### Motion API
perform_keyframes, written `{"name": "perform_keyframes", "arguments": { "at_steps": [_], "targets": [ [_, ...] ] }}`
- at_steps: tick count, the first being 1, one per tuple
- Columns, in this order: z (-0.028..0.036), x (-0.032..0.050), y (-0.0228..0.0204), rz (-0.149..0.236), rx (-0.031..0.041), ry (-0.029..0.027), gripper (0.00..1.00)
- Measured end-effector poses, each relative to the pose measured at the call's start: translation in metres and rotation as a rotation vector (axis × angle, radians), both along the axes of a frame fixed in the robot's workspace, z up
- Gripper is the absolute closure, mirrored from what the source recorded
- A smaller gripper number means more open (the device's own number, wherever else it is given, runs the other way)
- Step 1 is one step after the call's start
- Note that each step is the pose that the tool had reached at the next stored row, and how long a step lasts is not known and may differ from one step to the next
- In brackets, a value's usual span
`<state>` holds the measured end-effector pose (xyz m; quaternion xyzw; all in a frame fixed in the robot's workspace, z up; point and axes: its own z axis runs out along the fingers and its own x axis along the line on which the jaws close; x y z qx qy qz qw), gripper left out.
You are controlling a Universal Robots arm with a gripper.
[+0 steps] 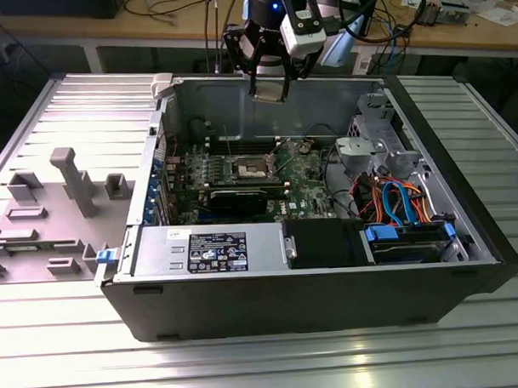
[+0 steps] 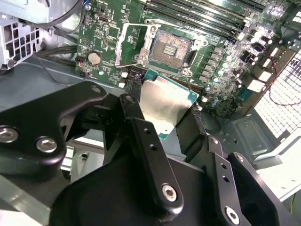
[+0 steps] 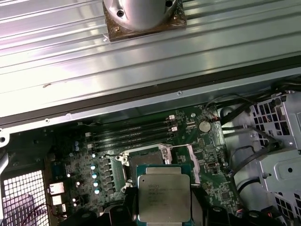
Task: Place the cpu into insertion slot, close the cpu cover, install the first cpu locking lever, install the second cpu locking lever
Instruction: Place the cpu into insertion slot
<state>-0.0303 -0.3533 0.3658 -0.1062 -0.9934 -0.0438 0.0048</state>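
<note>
My gripper (image 1: pixel 270 85) hangs above the back wall of the open computer case, shut on the cpu (image 1: pixel 270 91). In both wrist views the cpu (image 2: pixel 162 99) (image 3: pixel 163 193), a flat silver-grey square with a green edge, sits between the black fingers (image 2: pixel 141 136). The insertion slot (image 1: pixel 251 167) (image 2: pixel 171 47) lies below on the green motherboard (image 1: pixel 305 171), dark-centred and uncovered; in the first wrist view the cpu hides part of the insertion slot (image 3: pixel 143 160). The cpu cover (image 2: pixel 121 42) (image 3: pixel 192 162) appears swung open beside the slot.
The black case (image 1: pixel 331 302) walls in the board. A power supply (image 1: pixel 210 247) and a drive bay with blue and orange cables (image 1: pixel 400 202) fill its front. A metal drive cage (image 1: pixel 376 130) stands on the exterior view's right. Grey fixtures (image 1: pixel 71 179) stand outside the case.
</note>
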Motion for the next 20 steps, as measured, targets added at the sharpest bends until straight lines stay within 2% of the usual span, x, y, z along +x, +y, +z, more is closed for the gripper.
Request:
{"name": "perform_keyframes", "arguments": {
  "at_steps": [4,6,20],
  "targets": [
    [-0.0009,0.0,0.0,-0.058,-0.0016,0.0002,0.46],
    [-0.001,-0.0002,0.0,-0.069,-0.0017,0.0002,0.46],
    [-0.0011,-0.0017,0.0,-0.073,-0.0015,0.0001,0.46]
  ]
}}
